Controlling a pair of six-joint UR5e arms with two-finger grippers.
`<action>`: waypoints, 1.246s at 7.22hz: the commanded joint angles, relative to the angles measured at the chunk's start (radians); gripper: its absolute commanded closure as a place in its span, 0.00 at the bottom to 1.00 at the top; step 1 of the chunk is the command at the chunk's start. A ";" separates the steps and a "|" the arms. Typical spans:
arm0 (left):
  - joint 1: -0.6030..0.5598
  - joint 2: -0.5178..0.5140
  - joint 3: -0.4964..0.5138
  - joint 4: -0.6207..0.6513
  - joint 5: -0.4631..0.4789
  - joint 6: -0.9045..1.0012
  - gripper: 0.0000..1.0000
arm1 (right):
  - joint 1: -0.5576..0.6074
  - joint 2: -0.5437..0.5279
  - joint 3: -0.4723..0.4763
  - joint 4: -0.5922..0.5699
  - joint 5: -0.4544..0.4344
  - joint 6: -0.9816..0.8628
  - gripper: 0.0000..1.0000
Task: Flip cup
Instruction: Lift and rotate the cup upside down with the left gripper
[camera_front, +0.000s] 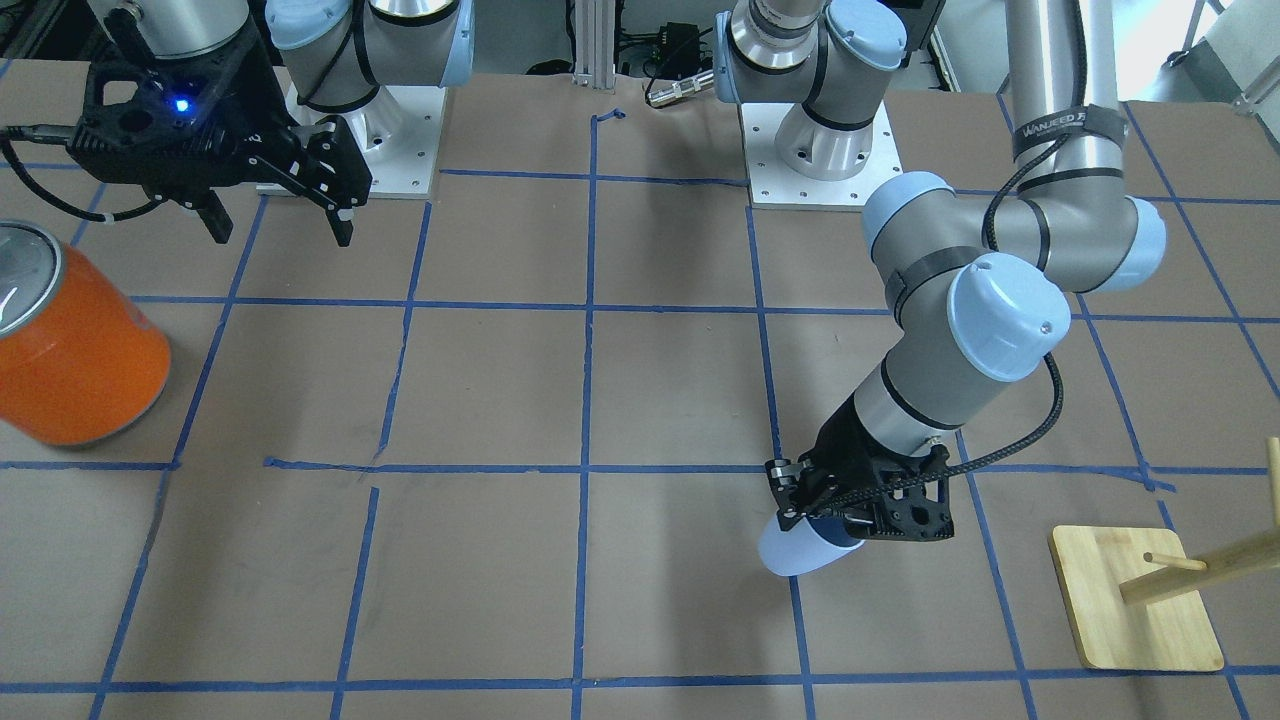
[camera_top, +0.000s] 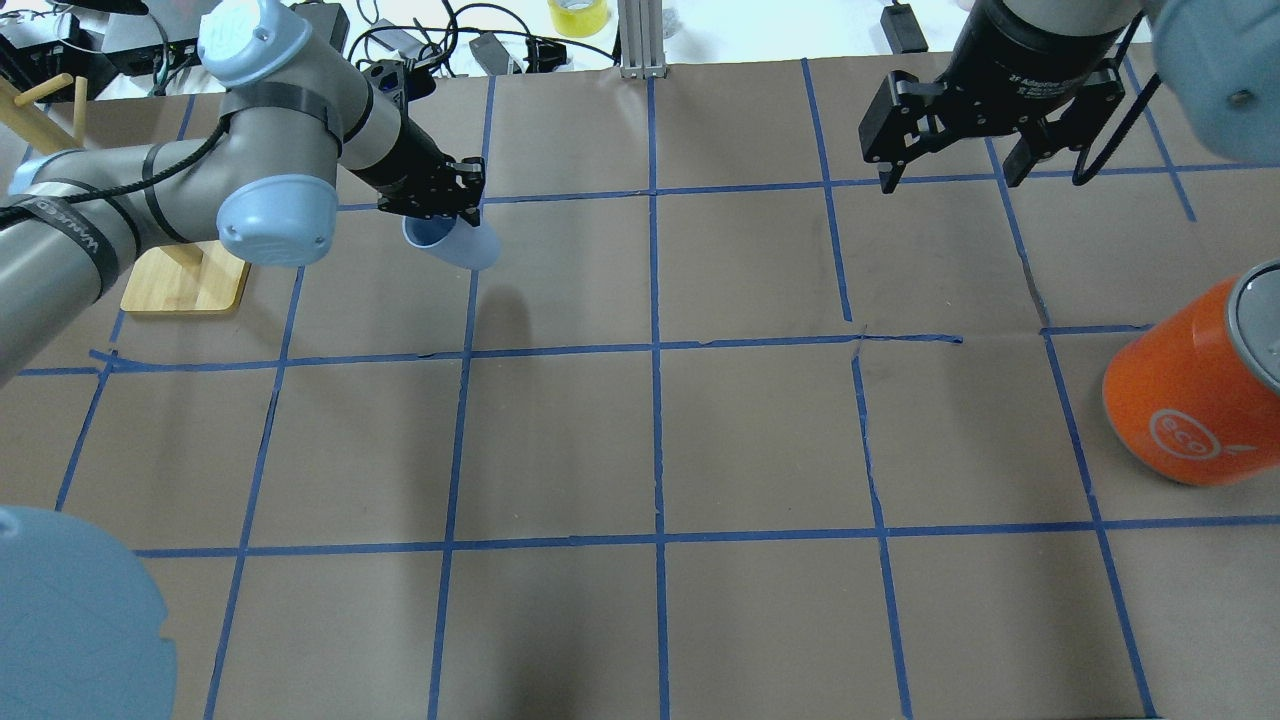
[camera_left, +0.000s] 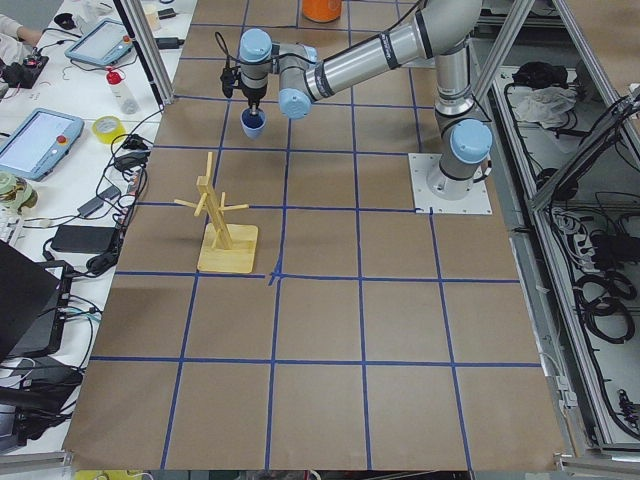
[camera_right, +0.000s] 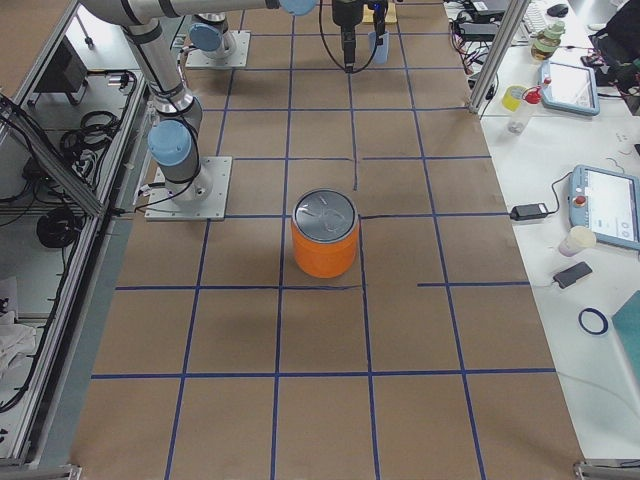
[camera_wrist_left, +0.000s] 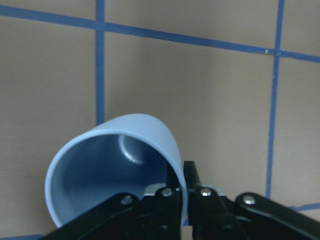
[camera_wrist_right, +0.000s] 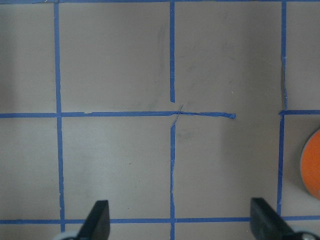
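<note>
Overhead looks forward and down from behind the robot; the front view faces back at it, steeply down, both taking in only part of the tabletop (camera_top: 760, 440). Two end cameras sit high and far, looking along it. Left wrist camera is tight on the cup (camera_wrist_left: 100, 175); right wrist hangs higher, catching what is probably the can (camera_wrist_right: 312, 165).
</note>
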 joint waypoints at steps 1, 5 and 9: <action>0.011 -0.032 0.136 -0.173 0.171 0.210 1.00 | 0.000 0.000 0.000 0.000 0.001 0.000 0.00; 0.051 -0.168 0.181 -0.096 0.247 0.310 1.00 | 0.000 0.000 0.000 0.000 0.001 0.000 0.00; 0.051 -0.185 0.169 -0.065 0.244 0.333 1.00 | 0.000 0.000 0.000 0.000 0.001 0.001 0.00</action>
